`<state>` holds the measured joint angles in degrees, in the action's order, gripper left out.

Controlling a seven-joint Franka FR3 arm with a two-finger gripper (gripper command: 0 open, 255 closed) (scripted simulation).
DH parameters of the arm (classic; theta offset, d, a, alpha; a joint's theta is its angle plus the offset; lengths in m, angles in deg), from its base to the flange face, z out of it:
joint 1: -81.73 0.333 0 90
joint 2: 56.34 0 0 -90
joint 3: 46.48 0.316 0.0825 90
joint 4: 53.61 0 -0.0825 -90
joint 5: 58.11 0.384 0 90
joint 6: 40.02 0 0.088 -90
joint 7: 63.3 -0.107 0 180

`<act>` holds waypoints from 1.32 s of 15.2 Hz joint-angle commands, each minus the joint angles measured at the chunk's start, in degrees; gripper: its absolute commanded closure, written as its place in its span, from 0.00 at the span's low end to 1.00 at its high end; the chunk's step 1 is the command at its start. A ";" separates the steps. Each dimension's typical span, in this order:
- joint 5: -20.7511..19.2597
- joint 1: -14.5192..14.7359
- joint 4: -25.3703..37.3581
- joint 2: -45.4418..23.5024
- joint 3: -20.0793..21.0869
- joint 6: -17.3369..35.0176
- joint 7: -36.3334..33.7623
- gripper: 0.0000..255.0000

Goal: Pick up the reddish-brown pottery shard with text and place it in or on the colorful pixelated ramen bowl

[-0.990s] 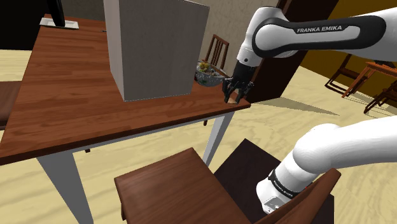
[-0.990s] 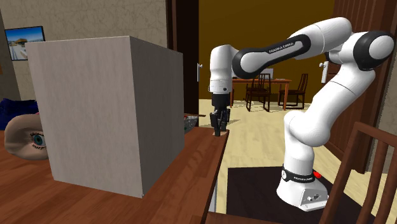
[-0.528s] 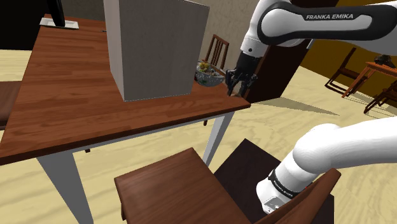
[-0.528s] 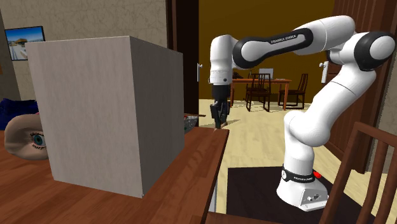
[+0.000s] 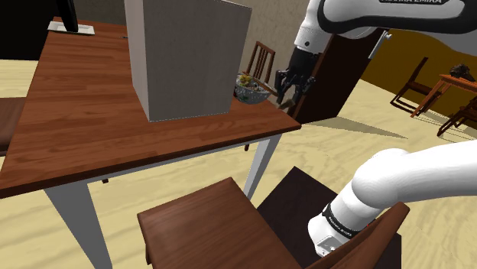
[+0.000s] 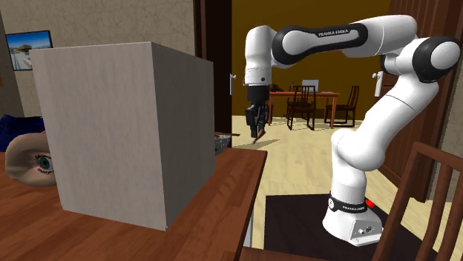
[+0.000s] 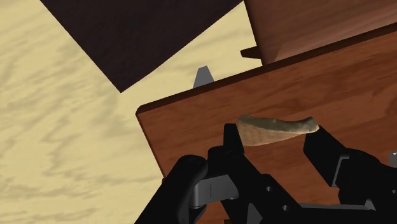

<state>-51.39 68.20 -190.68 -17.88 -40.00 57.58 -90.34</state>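
In the shoulder view the bench (image 5: 92,115) takes up the left: reddish wood with a strong grain and a slight gloss, on pale legs. On it stands a tall grey box (image 5: 187,61), flat-sided and matt. Just beside the box's lower right corner, near the corner of the bench, sits the ramen bowl (image 5: 251,92). It is small and round, its wall speckled blue-grey with yellow at the rim. Just right of the bowl and higher than it hang the jaws, well clear of the bench top.

In the wrist view the jaws stand partway open and are closed on the pottery shard (image 7: 277,130), with one of the black fingers (image 7: 232,141) at each end. So the shard is in the air over the bench corner. It is a thin, curved sliver, tan-brown with a darker, rough upper edge. No text can be made out on it.

The shard is probably light, stiff and brittle, with edges that chip easily. Held by its ends, such a curved piece may swivel. A grip across its middle would likely be steadier. It should be lowered into the bowl rather than dropped.
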 commanded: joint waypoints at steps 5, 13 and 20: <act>-0.26 -0.10 5.01 -0.48 -0.25 -4.54 -0.30 1.00; -0.56 -0.23 12.22 -1.89 -0.55 -10.33 -0.66 1.00; -1.63 -1.03 22.66 -13.53 -0.59 -9.18 -0.30 1.00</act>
<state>-52.89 67.25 -170.01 -28.63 -40.83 47.61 -90.47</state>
